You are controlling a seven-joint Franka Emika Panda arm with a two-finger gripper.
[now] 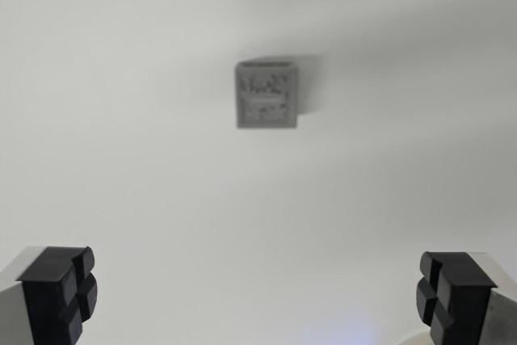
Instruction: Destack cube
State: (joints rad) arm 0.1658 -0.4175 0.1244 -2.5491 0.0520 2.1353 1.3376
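A grey cube (266, 95) with a speckled top face sits on the white surface, slightly above the middle of the wrist view. It looks blurred, and I cannot tell whether another cube lies under it. My gripper (258, 292) hangs well above and short of it, open, with one black fingertip (60, 290) at the wrist view's left bottom corner and the other (448, 295) at the right. Nothing is between them.
A plain white tabletop (121, 159) fills the whole view. Soft shadows cross it near the top right.
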